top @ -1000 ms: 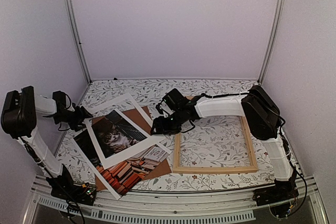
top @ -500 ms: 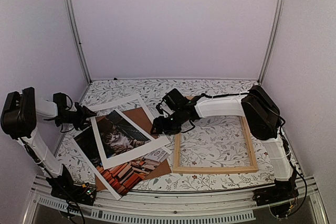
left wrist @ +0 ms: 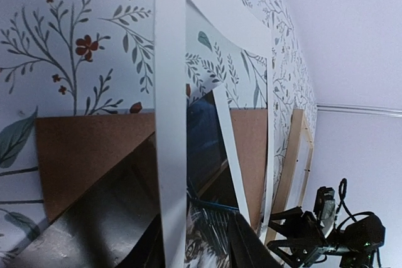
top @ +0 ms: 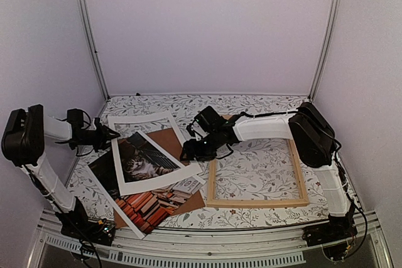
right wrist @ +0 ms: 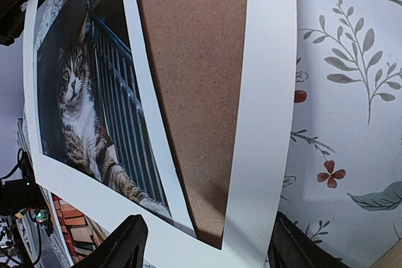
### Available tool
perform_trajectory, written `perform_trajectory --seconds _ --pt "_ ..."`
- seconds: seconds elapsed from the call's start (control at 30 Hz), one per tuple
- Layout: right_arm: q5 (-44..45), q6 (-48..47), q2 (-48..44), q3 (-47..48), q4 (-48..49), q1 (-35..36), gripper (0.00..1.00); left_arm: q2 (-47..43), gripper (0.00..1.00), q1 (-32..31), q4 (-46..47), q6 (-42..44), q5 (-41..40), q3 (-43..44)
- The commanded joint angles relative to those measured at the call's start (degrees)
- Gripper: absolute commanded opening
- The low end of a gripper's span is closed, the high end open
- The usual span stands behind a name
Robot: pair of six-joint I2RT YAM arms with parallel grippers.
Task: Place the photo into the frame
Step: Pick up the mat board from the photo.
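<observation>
The photo, a tabby cat among books, lies flat at the near left, and its cat shows through the window of a white mat lying on top of it. The light-wood frame lies flat to the right with only tablecloth inside. My left gripper is at the mat's far left corner. In the left wrist view the mat's raised strip runs between the jaws of that gripper, with a gap still showing beside it. My right gripper hovers open, jaws straddling the mat's right corner.
A brown backing board lies under the photo and mat. A floral cloth covers the table. Metal posts and white walls close in the left, right and back sides.
The left gripper has slid right onto the mat's far left corner while its jaws narrowed. That corner has swung toward the back. The right arm has stayed still.
</observation>
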Motion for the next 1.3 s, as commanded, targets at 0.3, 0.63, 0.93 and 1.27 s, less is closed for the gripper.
perform_trajectory --seconds 0.3,0.63,0.93,1.27 --pt "-0.59 -0.28 1.56 -1.03 -0.69 0.44 0.68 -2.08 0.16 -2.83 -0.02 2.07 1.66 0.52" --pt "0.81 -2.15 -1.43 -1.14 -0.66 0.22 0.7 -9.77 0.0 -3.78 -7.49 4.59 0.43 3.17" --pt "3.7 -4.68 -13.35 -4.14 0.83 -2.09 0.73 -18.85 0.0 -9.04 -11.89 4.17 0.5 10.17" --pt "6.54 -5.35 -26.78 -13.77 0.38 -8.85 0.74 -26.12 0.0 -18.87 -11.55 -2.42 0.62 19.9"
